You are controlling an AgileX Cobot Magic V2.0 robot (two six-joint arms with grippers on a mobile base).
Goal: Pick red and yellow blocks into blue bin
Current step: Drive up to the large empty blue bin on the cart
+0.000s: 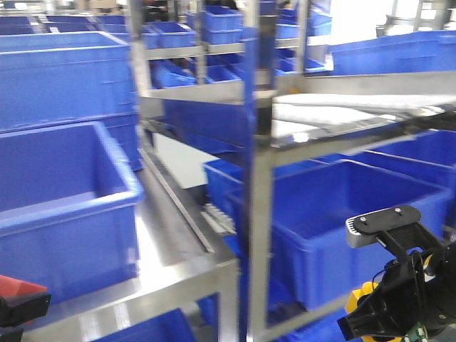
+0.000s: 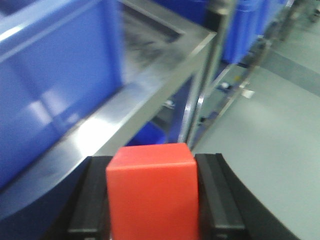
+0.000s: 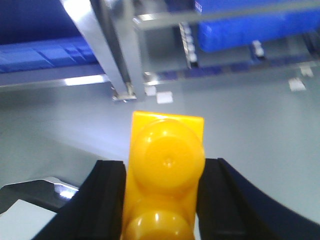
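The red cube (image 2: 152, 192) fills the bottom of the left wrist view, and my left gripper (image 2: 152, 167) is shut on it, a black finger pressing each side. In the front view the cube (image 1: 18, 286) peeks in at the bottom left, below the blue bin (image 1: 68, 214) with a thick rim on the steel shelf. The bin's wall (image 2: 50, 85) is to the upper left of the cube. My right gripper (image 3: 165, 172) is shut on the yellow studded brick (image 3: 167, 160), held over grey floor. It shows low at the front view's right (image 1: 377, 313), with the brick (image 1: 360, 293) in it.
A steel rack post (image 1: 260, 185) stands between the two arms. Another large blue crate (image 1: 342, 221) sits on the lower right shelf behind my right arm. More blue crates (image 1: 64, 71) are stacked behind on the left. The steel shelf edge (image 2: 150, 95) runs diagonally ahead of the cube.
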